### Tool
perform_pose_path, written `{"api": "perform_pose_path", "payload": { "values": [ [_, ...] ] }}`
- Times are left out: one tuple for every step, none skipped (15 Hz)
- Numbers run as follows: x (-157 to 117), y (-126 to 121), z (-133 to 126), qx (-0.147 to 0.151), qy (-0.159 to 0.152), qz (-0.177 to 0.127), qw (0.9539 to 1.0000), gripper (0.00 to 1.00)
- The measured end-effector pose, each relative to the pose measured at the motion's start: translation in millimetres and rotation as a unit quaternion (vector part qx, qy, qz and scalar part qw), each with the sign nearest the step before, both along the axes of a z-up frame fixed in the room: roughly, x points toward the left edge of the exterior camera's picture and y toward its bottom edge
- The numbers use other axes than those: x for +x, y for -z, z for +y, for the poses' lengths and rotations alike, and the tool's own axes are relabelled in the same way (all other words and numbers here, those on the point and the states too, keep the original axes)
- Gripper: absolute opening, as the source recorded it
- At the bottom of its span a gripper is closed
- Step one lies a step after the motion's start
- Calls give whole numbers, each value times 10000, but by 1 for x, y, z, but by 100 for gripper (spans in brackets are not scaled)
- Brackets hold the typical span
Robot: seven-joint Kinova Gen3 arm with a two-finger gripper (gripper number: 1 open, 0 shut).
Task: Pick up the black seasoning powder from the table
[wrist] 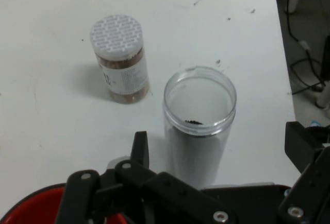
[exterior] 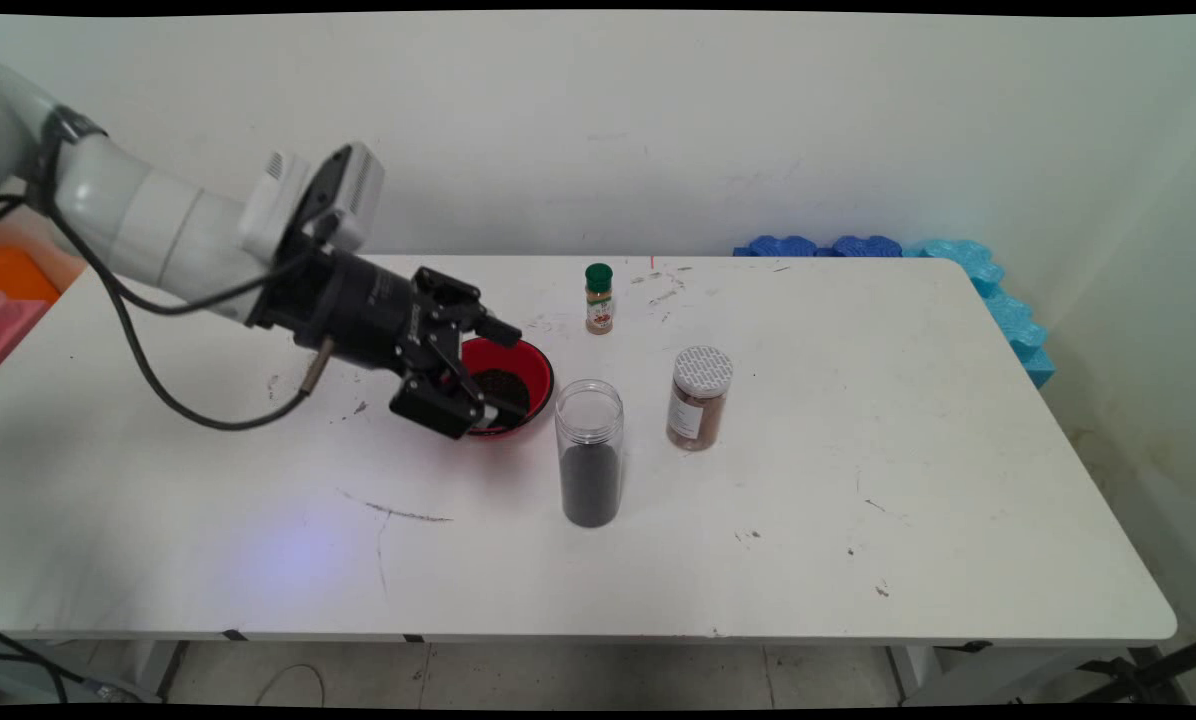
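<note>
Three containers and one red bowl (exterior: 518, 385) stand on the white surface (exterior: 858, 480). The black gripper (exterior: 493, 375), which the brief's jaws belong to, hangs tilted over the bowl's left rim, reaching in from nine o'clock; its jaws stand open, one finger above the bowl's far edge and the other at its near edge, with nothing between them. The bowl holds a dark, grainy heap in its middle. At about four o'clock from the bowl, just beside it, stands a clear lidless jar (exterior: 590, 452), upright, its lower part filled with dark material; in the hand view the same jar (wrist: 199, 121) shows an open mouth and a few dark specks on the inner wall. At two o'clock from that jar, near but apart, stands a brown-filled jar with a white patterned lid (exterior: 699, 398), upright, a pale label on its side. At twelve o'clock from the clear jar, toward the wall, a small spice bottle with a green cap (exterior: 599, 298) stands upright, well apart from the others.
</note>
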State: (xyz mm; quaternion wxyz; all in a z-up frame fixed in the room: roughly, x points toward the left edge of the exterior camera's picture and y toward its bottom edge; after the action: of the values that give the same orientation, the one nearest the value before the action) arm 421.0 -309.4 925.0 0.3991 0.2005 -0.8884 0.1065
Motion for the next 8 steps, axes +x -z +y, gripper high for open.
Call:
{"api": "perform_pose_path", "payload": {
  "values": [
    [-1,5,0,-1,17,-32,10000,100],
    [-2,11,-1,-6,36,-67,10000,100],
    [-4,16,-1,-15,53,-97,9999,100],
    [-6,21,-2,-26,69,-126,9999,100],
    [-8,26,-3,-37,78,-148,9999,100],
    [-9,29,-4,-42,81,-157,9998,100],
    [-12,34,-6,-47,85,-169,9998,100],
    [-15,39,-7,-52,90,-176,9998,100]
  ]
}}
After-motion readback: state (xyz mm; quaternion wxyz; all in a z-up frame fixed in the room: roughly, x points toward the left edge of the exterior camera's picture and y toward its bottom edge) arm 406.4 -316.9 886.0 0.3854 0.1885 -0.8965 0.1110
